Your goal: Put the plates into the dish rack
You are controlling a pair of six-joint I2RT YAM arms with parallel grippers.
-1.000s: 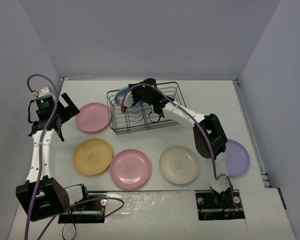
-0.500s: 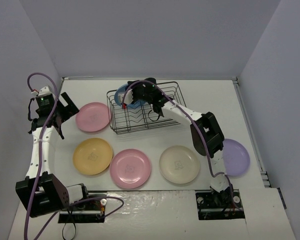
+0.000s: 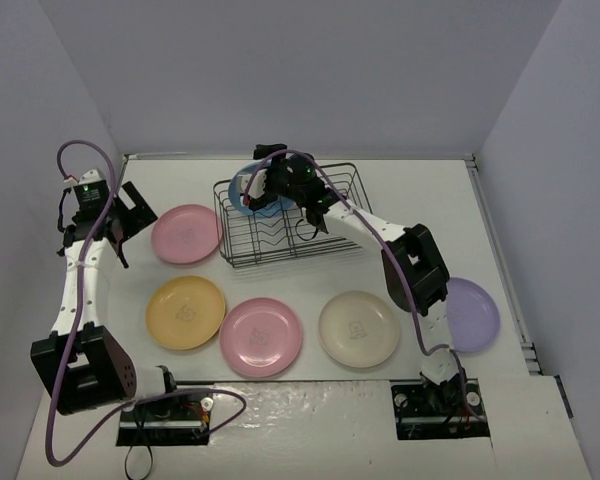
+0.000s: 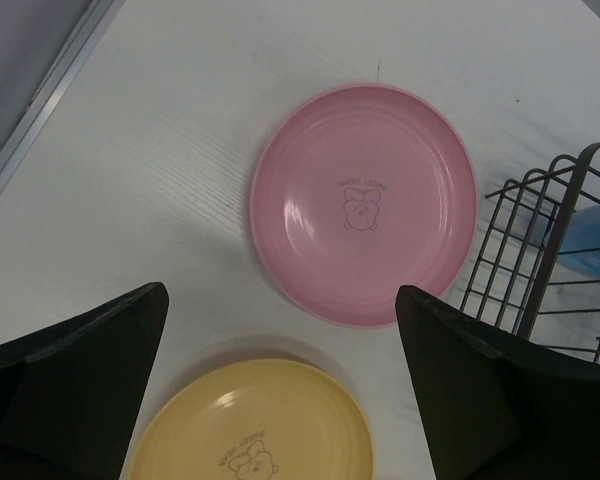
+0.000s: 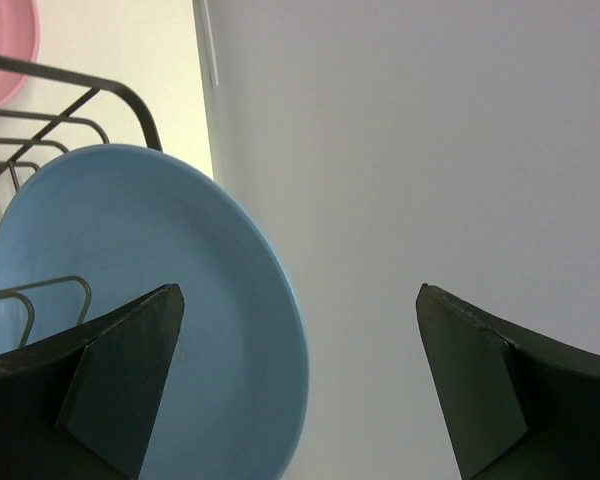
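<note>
The black wire dish rack (image 3: 300,222) stands at the back middle of the table. A blue plate (image 3: 246,193) stands on edge at its left end, also in the right wrist view (image 5: 150,310). My right gripper (image 3: 259,175) hovers over that plate's rim, open, with the rim still between its jaws (image 5: 298,290). My left gripper (image 3: 133,218) is open above the table, left of a pink plate (image 3: 186,234) (image 4: 365,205). A yellow-orange plate (image 3: 185,312) (image 4: 250,425), a second pink plate (image 3: 261,337), a cream plate (image 3: 359,329) and a purple plate (image 3: 477,314) lie flat on the table.
White walls close in the table at the left, back and right. The right arm stretches across the rack from the right. The rack's left end (image 4: 555,250) shows at the right edge of the left wrist view.
My right gripper has opened and let go of the blue plate, which now stands in the rack. The left arm has shifted slightly towards the back.
</note>
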